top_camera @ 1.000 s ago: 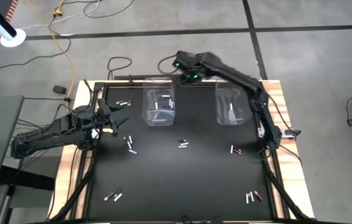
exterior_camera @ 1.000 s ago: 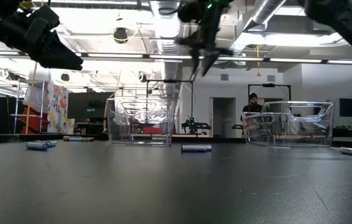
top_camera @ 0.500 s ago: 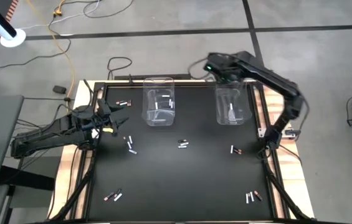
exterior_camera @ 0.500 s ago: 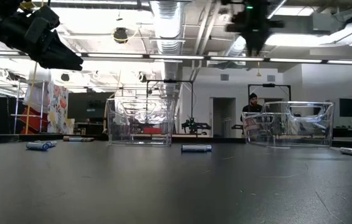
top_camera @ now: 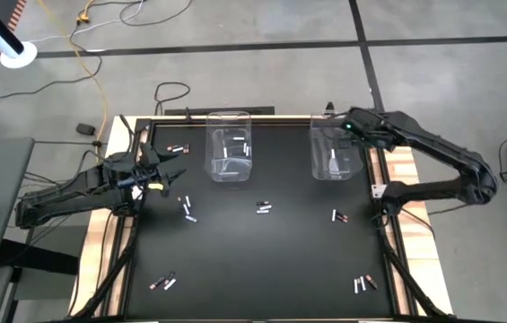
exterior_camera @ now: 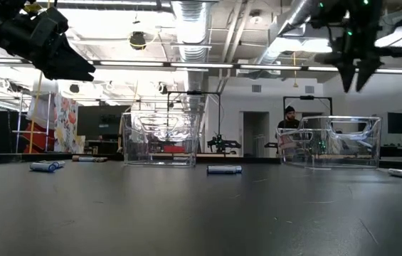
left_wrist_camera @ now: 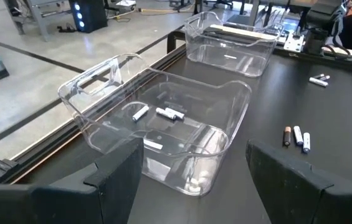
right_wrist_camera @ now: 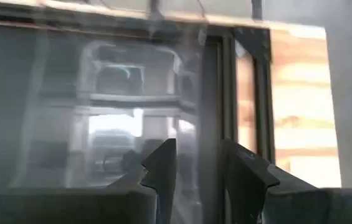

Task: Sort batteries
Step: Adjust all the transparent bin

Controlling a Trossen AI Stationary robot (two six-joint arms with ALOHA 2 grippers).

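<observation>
Small batteries lie in scattered groups on the black table: near the far left, left of centre, at the centre, on the right and near both front corners. A few more lie inside the left clear bin. My left gripper hovers open at the table's left, pointing at the left bin. My right gripper hangs open and empty above the right bin's far right corner, fingers pointing down.
The table has a raised black frame and wooden side strips. In the low view, batteries lie in front of the bins. A person shows far back in the room. Cables lie on the floor beyond the table.
My right gripper has swung quickly from above the far edge beside the left bin toward the table's right edge, sinking a little and turning, and now hangs over the right bin's far right corner. The arm has folded back toward the right side.
</observation>
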